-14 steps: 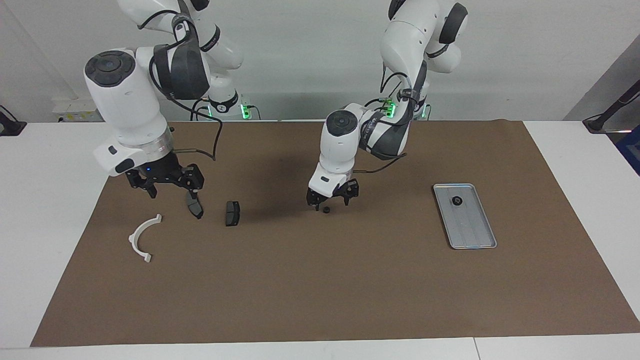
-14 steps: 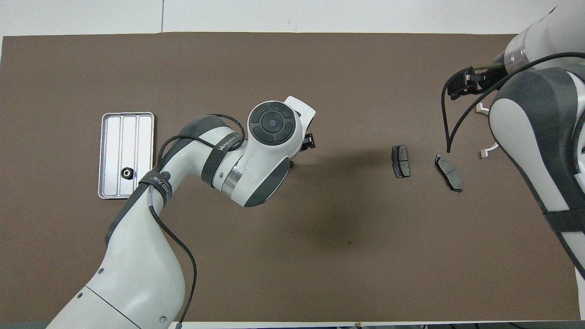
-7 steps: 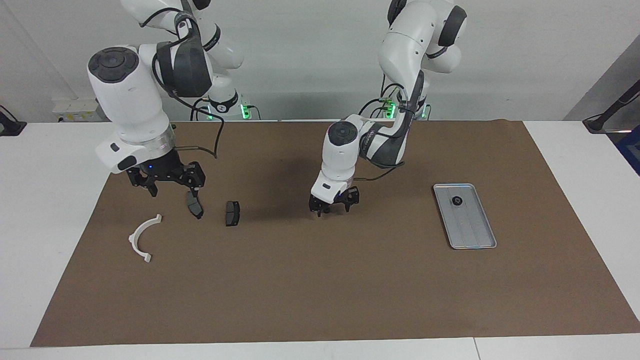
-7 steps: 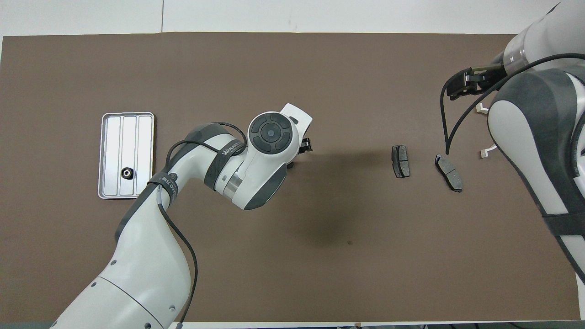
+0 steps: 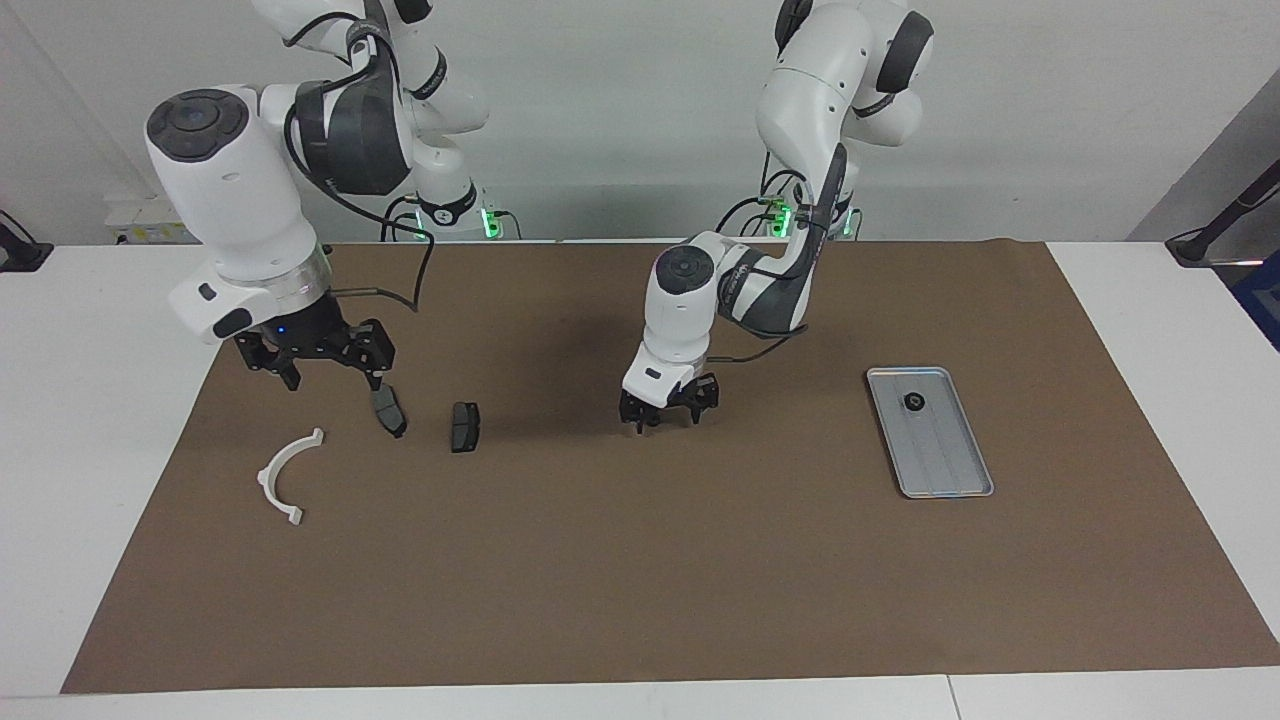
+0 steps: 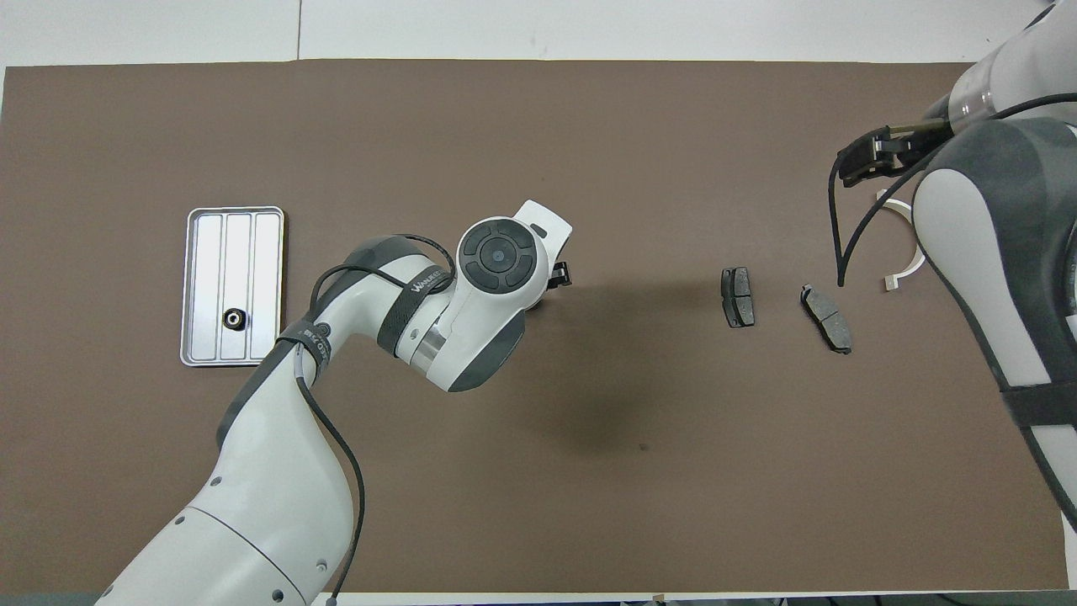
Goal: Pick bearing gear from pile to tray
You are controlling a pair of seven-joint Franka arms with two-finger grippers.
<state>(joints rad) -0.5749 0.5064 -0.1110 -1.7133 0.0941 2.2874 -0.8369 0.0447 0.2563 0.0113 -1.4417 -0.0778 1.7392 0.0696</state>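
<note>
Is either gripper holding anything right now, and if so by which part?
The left gripper holds nothing: it is down at the mat mid-table, its fingers wide open. The right gripper holds nothing, above the mat near the brake pads.

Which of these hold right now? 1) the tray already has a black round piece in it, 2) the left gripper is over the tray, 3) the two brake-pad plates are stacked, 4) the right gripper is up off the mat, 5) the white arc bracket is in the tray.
1. True. One black round piece lies in the tray, at the end nearer the robots.
2. False. The left gripper is down at the mat mid-table, well apart from the tray.
3. False. The brake-pad plates lie side by side, apart.
4. True. The right gripper hangs in the air near the plates.
5. False. The white arc bracket lies on the mat toward the right arm's end.
</note>
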